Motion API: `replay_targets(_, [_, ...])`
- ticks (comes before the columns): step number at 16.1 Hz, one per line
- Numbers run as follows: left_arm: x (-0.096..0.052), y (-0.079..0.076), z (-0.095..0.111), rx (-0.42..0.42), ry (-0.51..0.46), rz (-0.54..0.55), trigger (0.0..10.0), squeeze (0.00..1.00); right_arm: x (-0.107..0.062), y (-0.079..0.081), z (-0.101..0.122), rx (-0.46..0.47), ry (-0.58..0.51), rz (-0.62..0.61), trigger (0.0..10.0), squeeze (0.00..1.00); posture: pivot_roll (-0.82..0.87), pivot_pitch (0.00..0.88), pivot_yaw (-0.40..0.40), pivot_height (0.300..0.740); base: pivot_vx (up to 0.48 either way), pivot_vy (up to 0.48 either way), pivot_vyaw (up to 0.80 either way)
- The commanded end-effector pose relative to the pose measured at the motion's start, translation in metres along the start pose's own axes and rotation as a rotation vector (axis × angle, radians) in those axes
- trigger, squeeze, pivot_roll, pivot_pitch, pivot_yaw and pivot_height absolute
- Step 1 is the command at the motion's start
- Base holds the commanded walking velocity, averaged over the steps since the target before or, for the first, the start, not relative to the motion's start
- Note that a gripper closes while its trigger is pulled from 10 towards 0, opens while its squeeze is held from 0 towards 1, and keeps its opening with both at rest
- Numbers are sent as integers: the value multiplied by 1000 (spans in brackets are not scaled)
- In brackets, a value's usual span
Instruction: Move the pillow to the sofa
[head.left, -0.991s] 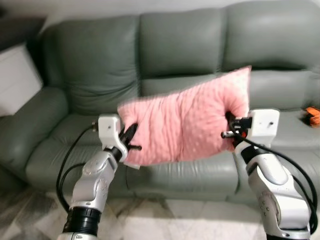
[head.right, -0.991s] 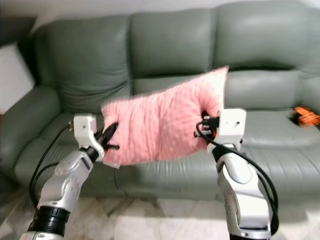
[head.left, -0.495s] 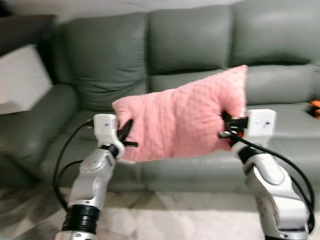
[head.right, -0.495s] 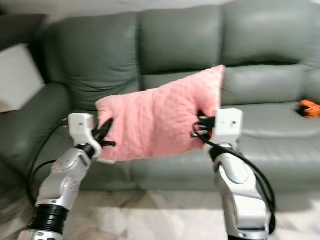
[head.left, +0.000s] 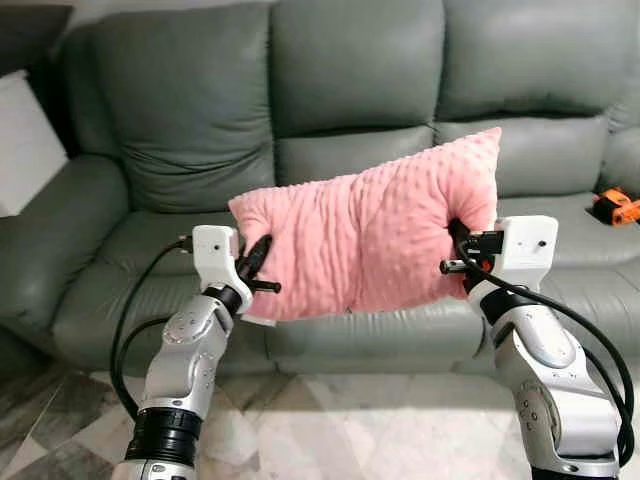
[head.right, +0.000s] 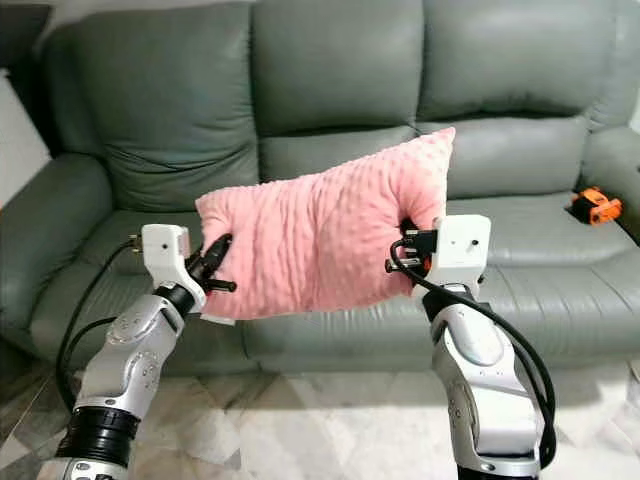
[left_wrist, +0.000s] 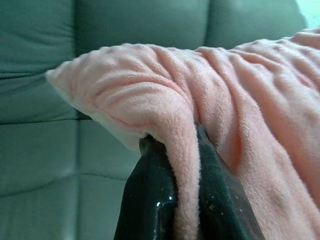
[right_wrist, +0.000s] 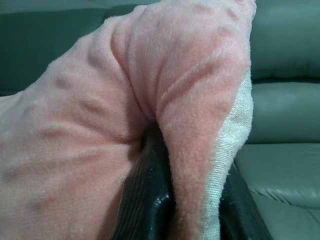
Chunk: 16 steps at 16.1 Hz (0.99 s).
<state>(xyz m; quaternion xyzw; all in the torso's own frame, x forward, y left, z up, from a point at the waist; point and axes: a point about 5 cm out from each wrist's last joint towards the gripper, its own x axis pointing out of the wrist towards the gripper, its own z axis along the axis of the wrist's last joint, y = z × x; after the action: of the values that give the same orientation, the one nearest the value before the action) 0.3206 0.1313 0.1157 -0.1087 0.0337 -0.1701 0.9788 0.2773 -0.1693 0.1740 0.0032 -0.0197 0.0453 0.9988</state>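
The pink pillow (head.left: 370, 240) is held in the air just in front of the grey sofa (head.left: 350, 100), over the floor short of the seat cushions, with its long axis running side to side between the two arms and its right end tilted higher. Each short end is pinched in closed fingers, the left gripper (head.left: 255, 272) clamped on a fold at the lower end and the right gripper (head.left: 462, 250) on the higher end. The seat lies ahead of and below the pillow, so a forward and downward carry by both arms together is judged to be needed.
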Motion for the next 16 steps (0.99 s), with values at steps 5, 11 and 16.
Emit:
replay_targets(5, [-2,-11,-2,-27,14,-89,10000,0,1,5,5,11,-17,17,10000,0,-265,0,69,740,0,0,-800])
replay_targets(11, [-4,-11,-3,-36,16,-99,10000,0,1,5,5,13,-13,17,10000,0,-264,0,67,740,0,0,-800])
replay_targets(16, [-6,-17,0,-32,-5,-151,10000,0,0,7,5,4,-23,28,10000,0,-265,0,65,740,415,0,0])
